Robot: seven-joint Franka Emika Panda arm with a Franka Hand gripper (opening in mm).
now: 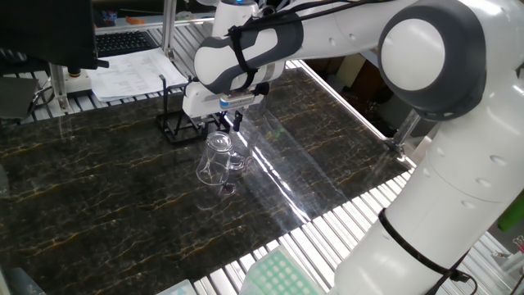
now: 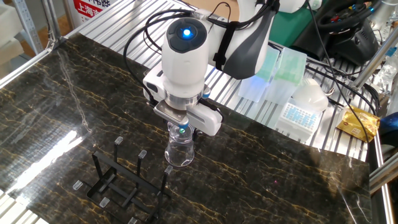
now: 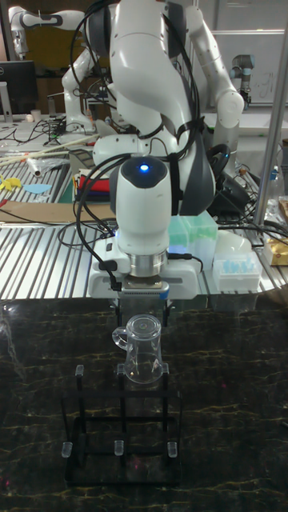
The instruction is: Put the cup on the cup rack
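The cup (image 1: 216, 161) is a clear glass mug standing upside down on the dark marble table, its handle (image 3: 120, 338) sticking out to one side. My gripper (image 1: 228, 123) hangs straight above its upturned base with the fingers wide apart, and I see no grip on the glass. From the other side the gripper (image 2: 182, 130) sits just over the cup (image 2: 180, 151). The cup rack (image 1: 175, 124), a black wire stand with thin upright pegs, stands a short way beyond the cup. In the tall view the rack (image 3: 120, 432) is in front of the cup (image 3: 144, 352), apart from it.
Papers and a keyboard (image 1: 123, 49) lie past the table's far edge. Pipette-tip boxes (image 2: 298, 112) and a yellow packet (image 2: 357, 123) rest on the slatted bench behind the arm. Metal rails border the marble top.
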